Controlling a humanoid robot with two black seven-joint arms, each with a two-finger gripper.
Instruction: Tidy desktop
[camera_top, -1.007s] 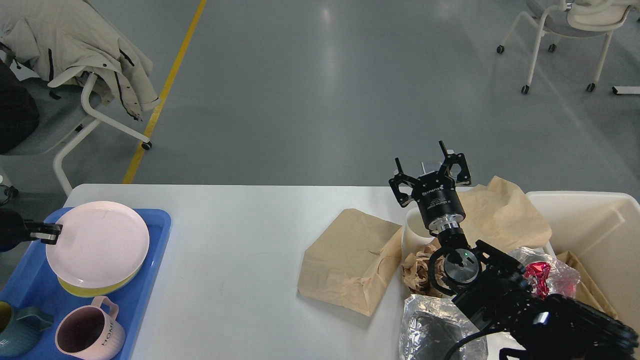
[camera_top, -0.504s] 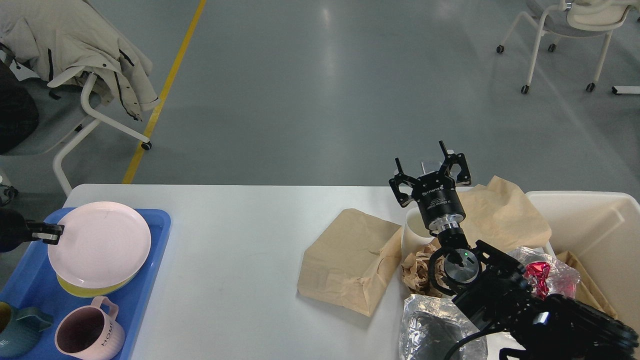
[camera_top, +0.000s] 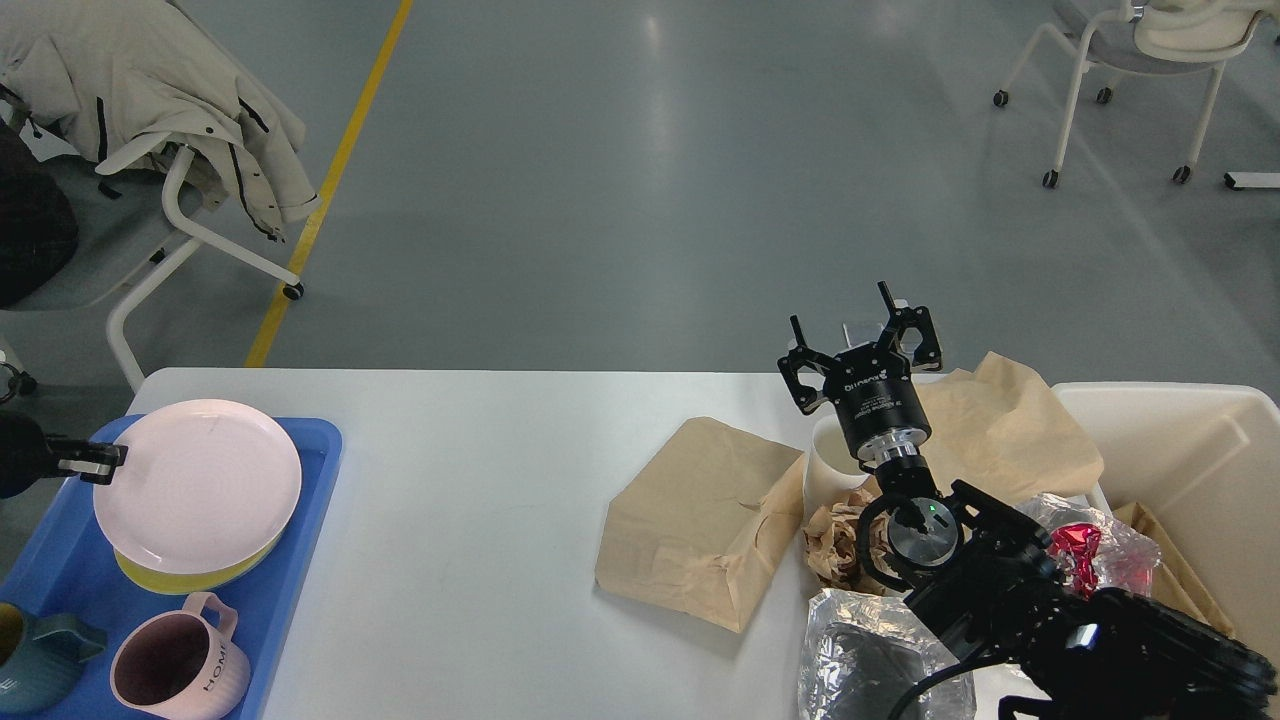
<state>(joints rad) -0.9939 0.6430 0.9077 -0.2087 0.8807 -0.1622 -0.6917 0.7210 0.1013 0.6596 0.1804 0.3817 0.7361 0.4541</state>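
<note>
Trash sits on the right half of the desktop (camera_top: 470, 500), the big white table that fills the lower part of the head view. This is the only view.

The right claw (camera_top: 862, 335) hangs in the air with its two fingers spread wide. It holds nothing. Just below it and a bit to its left lies a flat brown paper bag (camera_top: 700, 520). Right under it stands a white paper cup (camera_top: 832, 465). Beside the cup lies a ball of crumpled brown paper (camera_top: 835, 540). Behind the claw, to its right, is another brown paper sheet (camera_top: 1000, 435), leaning on the cream bin (camera_top: 1180, 440). Lower down, near the arm, is a shiny foil bag (camera_top: 860, 660).

These things look light and soft. Paper bends and may slip out of a weak pinch. I think the flat bag is best held at its raised, folded edge near the cup. The cup can squash, so a soft pinch on its rim seems safest. The foil looks slippery.

The left claw (camera_top: 95, 462) is far to the left of the right claw. It pinches the rim of a pink plate (camera_top: 200, 485). The plate is held up above a yellow plate (camera_top: 190, 578) in the blue tray (camera_top: 300, 560). The plate looks hard, smooth and easy to break. Below this claw are a pink mug (camera_top: 175, 665) and a blue-green mug (camera_top: 40, 665).
</note>
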